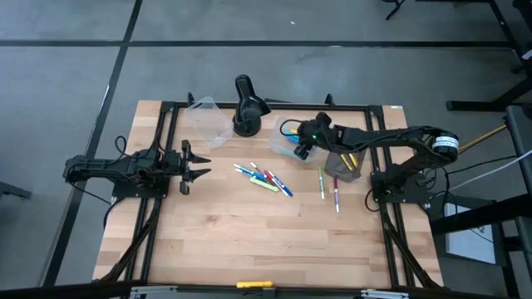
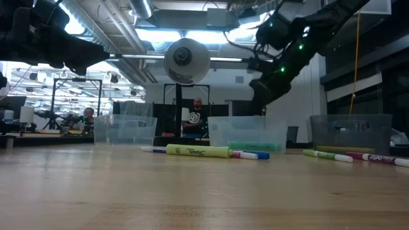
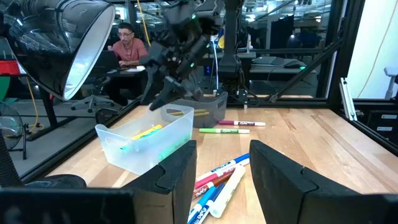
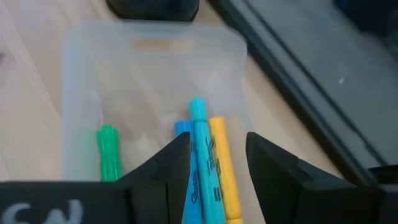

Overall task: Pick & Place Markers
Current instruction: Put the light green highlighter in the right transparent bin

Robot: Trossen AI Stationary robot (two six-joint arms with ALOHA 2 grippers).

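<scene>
- Overhead, the right gripper point(image 1: 301, 152) hovers above a clear plastic tub point(image 4: 155, 56) holding cyan, yellow and green markers point(image 4: 198, 162); fingers apart, empty.
- Loose thin coloured markers point(image 1: 264, 178) lie mid-bench point(image 1: 233, 241): light, stiff, probably prone to rolling; pinch mid-barrel.
- Left gripper point(image 1: 196, 164) waits nearby, fingers apart.

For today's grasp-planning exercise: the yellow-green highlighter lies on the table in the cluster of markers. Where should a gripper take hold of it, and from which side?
Grip the yellow-green highlighter at mid-barrel, coming straight down from above, fingers closing across its width. It lies flat on the wooden table, so only its top and sides are reachable. It sits at the cluster's near edge with other markers close behind, so one finger must slip between them. The open left gripper is nearest.
</scene>
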